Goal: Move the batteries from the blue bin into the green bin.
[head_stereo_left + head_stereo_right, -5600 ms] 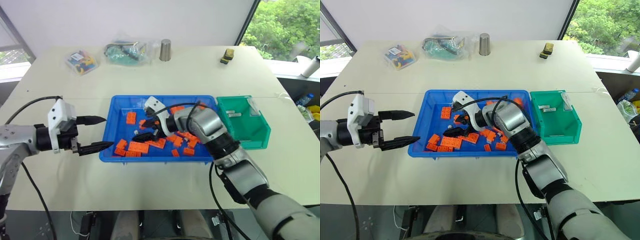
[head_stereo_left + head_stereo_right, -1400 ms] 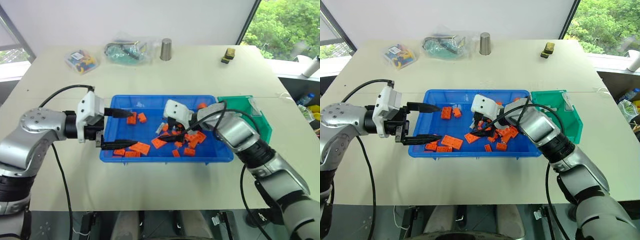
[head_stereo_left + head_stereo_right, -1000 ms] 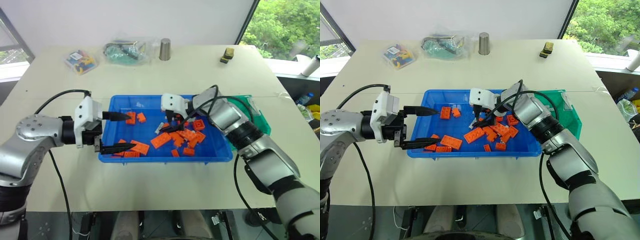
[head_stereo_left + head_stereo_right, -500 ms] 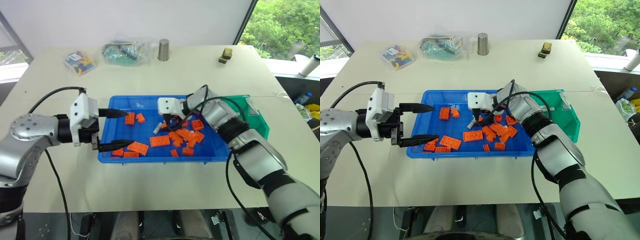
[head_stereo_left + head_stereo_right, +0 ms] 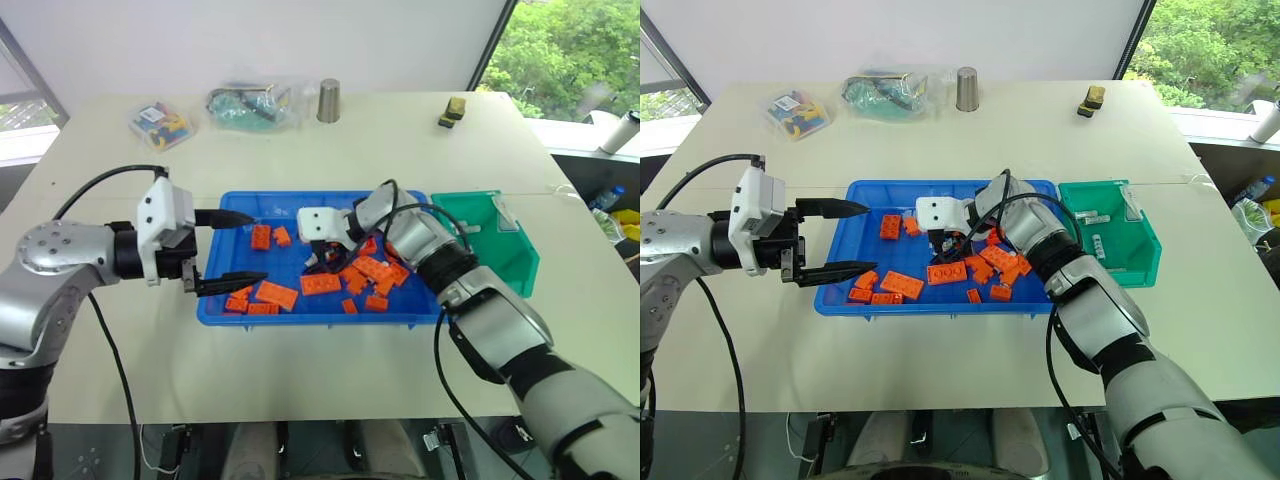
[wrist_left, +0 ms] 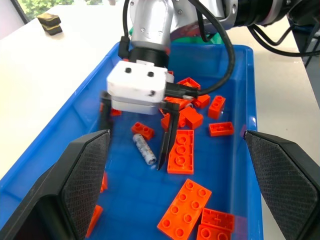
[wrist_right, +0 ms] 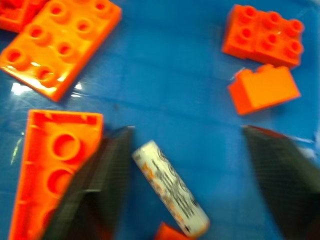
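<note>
Two black fingers of the right gripper (image 6: 134,137) reach down into the blue bin (image 5: 235,306), set apart with a gap between them, and one battery (image 6: 144,149) lies flat on the bin floor in that gap. In the right wrist view the same battery (image 7: 170,195) sits between the finger pads (image 7: 102,172), close to the one beside a large orange plate (image 7: 47,167); it looks just short of touching either pad, though the blur there leaves this unsure. Nothing is gripped. Orange bricks (image 5: 372,268) lie scattered around the gripper, most of them toward the green bin's side of the tray, with a few more (image 5: 268,294) near the opposite end.

At that opposite end the left gripper (image 5: 240,248) hovers over the blue bin's edge, its fingers spread wide and empty, pointing across the tray toward the right gripper.

Beside the blue bin, touching its short wall, stands the green bin (image 5: 1140,262), with three small silver batteries (image 5: 1097,232) lying inside.
</note>
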